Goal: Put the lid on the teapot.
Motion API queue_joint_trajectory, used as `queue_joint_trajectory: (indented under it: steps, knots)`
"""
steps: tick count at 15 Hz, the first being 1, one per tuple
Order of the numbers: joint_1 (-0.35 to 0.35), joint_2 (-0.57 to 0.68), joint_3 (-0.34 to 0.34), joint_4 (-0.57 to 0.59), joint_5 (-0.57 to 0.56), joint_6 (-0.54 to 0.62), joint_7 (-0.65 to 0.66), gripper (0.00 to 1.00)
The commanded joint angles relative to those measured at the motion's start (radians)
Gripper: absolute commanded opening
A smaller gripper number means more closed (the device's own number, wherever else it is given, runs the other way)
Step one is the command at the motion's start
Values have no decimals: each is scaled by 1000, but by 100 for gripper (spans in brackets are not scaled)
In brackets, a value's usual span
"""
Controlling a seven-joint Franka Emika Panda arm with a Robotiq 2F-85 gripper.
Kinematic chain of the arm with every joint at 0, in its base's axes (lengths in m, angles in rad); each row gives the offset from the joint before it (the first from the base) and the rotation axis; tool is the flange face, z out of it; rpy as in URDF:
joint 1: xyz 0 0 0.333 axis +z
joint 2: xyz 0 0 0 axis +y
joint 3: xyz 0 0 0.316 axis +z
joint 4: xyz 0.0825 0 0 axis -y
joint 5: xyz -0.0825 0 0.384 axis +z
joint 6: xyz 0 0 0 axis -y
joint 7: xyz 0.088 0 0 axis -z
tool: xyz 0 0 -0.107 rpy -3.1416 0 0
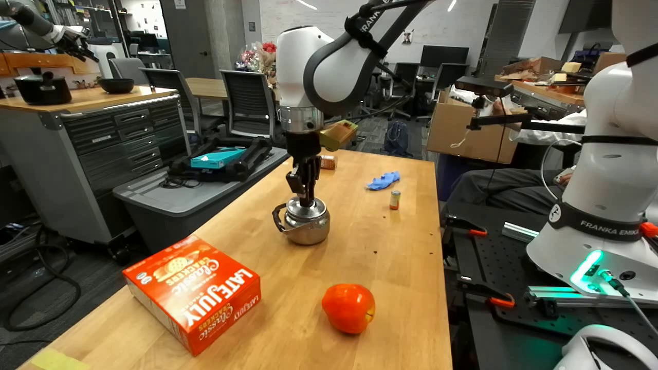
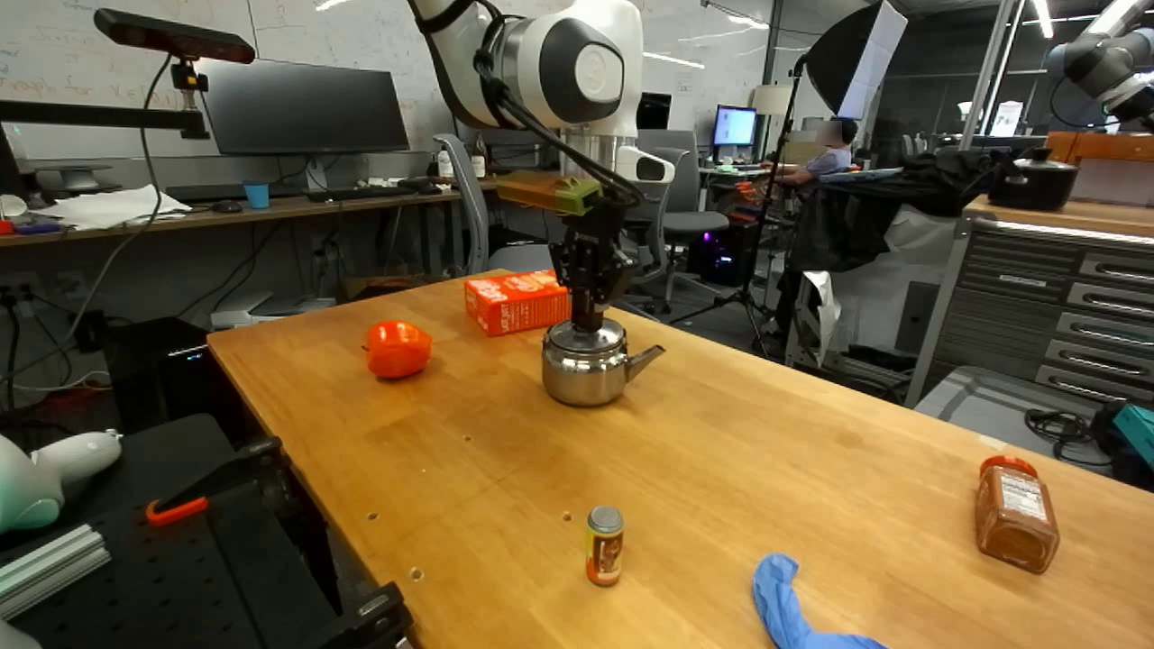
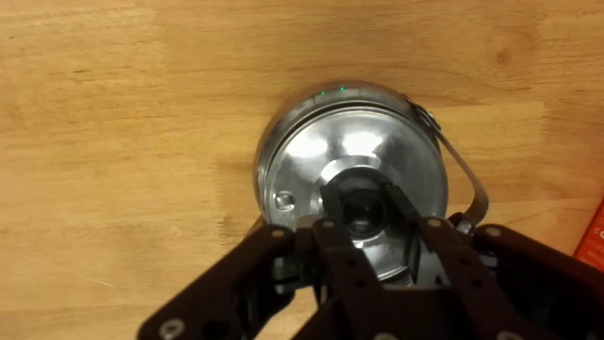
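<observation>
On the light brown wooden table (image 2: pixel 739 478), going left to right in an exterior view, a glossy orange-red fruit-like ball (image 2: pixel 398 350) lay well apart from the squat round silver metal teapot (image 2: pixel 584 379), to its left. A rectangular red-orange cardboard cracker box (image 2: pixel 517 303) lay behind the teapot and slightly left. The teapot stood upright, its short metal spout (image 2: pixel 644 361) pointing right and, in the wrist view, its thin curved metal handle (image 3: pixel 465 174) folded out at its side. The small flat round silvery metal lid (image 2: pixel 586 342) sat over the teapot's mouth. The black 2-finger gripper (image 3: pixel 362 192) pointed down above it, fingers (image 3: pixel 331 200) set narrow, 1 on each side of the lid's dark knob (image 3: pixel 363 215), which they seemed to hold, though dark showed against dark. In front of the teapot and slightly right stood a small yellow-and-orange cylinder (image 2: pixel 605 546) with a grey top. Farther right of the teapot lay a crumpled blue glove (image 2: pixel 786 608), and farthest right a clear red-capped jar (image 2: pixel 1017 516) of brown powder.
</observation>
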Motion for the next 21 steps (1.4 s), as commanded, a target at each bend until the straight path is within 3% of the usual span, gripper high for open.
queue_joint_trajectory:
  steps: [1, 8, 9, 10, 12, 17, 21]
  knots:
    - [3, 20, 1, 27, 19, 1, -3, 7]
    - [-13, 40, 7, 34, 57, -23, -29, 7]
    - [-16, 32, 9, 32, 62, -27, -35, 14]
    - [-16, 24, 9, 27, 63, -26, -37, 53]
    - [-23, -5, 16, 9, 70, -30, -69, 59]
    - [-33, -117, 21, -66, 75, -22, -150, 97]
    - [-29, -256, 15, -165, 48, -46, -215, 100]
